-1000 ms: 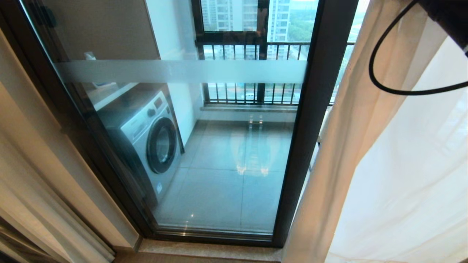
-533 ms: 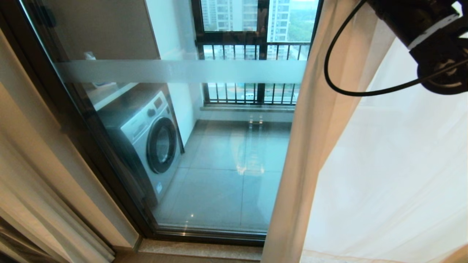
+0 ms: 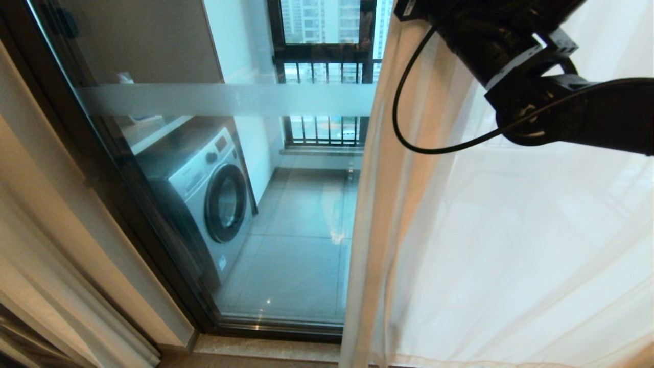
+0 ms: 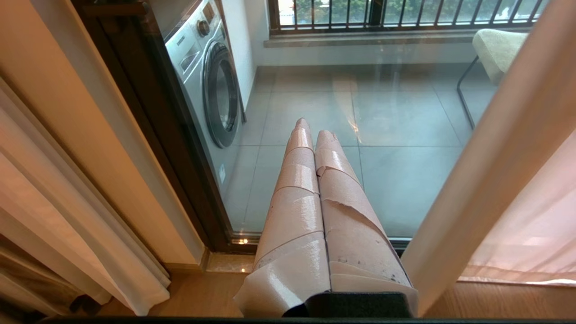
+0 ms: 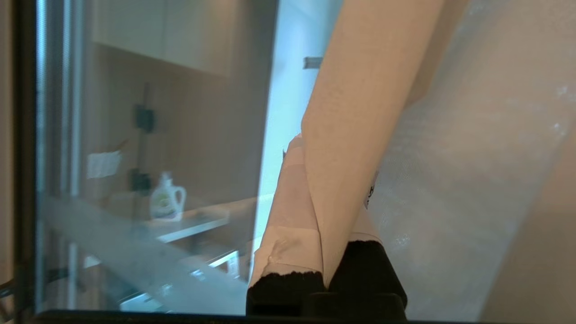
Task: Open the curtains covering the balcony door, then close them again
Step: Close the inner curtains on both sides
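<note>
Right wrist view: my right gripper (image 5: 310,180) is clamped on the leading hem of the curtains (image 5: 360,117), a pinch at the edge so the whole panel follows the arm across the balcony door (image 3: 245,204). Head view: sheer covers the door's right side, left glass bare. Left gripper (image 4: 310,135): closed, empty, parked low.

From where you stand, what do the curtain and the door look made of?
The curtain looks like thin sheer white fabric: light and faint shapes show through its soft folds. The balcony door looks like clear glass, glossy with reflections, with a frosted band, set in a dark, probably metal, frame.
</note>
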`<state>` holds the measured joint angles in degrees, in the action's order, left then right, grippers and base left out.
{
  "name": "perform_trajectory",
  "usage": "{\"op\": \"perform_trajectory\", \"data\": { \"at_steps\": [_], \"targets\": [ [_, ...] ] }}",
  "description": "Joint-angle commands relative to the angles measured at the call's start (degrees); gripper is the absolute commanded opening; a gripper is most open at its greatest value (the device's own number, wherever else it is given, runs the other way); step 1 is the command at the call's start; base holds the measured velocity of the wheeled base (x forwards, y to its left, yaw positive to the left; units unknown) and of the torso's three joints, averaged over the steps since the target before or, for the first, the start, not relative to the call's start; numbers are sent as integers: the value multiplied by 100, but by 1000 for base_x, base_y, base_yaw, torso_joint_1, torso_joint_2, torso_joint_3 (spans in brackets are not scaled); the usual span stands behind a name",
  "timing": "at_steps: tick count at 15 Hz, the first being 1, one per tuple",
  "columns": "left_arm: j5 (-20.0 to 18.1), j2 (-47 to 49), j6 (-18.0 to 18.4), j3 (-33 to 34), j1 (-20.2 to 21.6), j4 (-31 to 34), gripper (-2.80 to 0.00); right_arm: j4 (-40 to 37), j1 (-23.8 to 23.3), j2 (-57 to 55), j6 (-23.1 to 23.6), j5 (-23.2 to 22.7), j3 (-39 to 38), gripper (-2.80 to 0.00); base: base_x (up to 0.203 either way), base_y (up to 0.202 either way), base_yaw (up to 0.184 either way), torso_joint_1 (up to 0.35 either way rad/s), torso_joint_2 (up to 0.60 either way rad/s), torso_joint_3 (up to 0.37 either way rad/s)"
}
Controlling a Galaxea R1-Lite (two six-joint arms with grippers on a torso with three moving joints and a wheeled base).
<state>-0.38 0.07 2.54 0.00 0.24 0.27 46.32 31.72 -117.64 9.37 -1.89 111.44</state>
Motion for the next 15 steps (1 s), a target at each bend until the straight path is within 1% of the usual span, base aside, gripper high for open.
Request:
{"op": "perform_trajectory", "data": {
  "at_steps": [1,5,12,15],
  "targets": [
    [3,1,1,0,9,5,-280,53,230,-319,20,-4,52,-280,0,0,0,0,0,0],
    [2,1,1,0,11,0,-280,163,500,-534,113,-4,62,-280,0,0,0,0,0,0],
    [3,1,1,0,11,0,-280,434,773,-850,168,-4,59,-280,0,0,0,0,0,0],
    [3,1,1,0,10,0,-280,608,836,-993,351,-4,62,-280,0,0,0,0,0,0]
  ]
}}
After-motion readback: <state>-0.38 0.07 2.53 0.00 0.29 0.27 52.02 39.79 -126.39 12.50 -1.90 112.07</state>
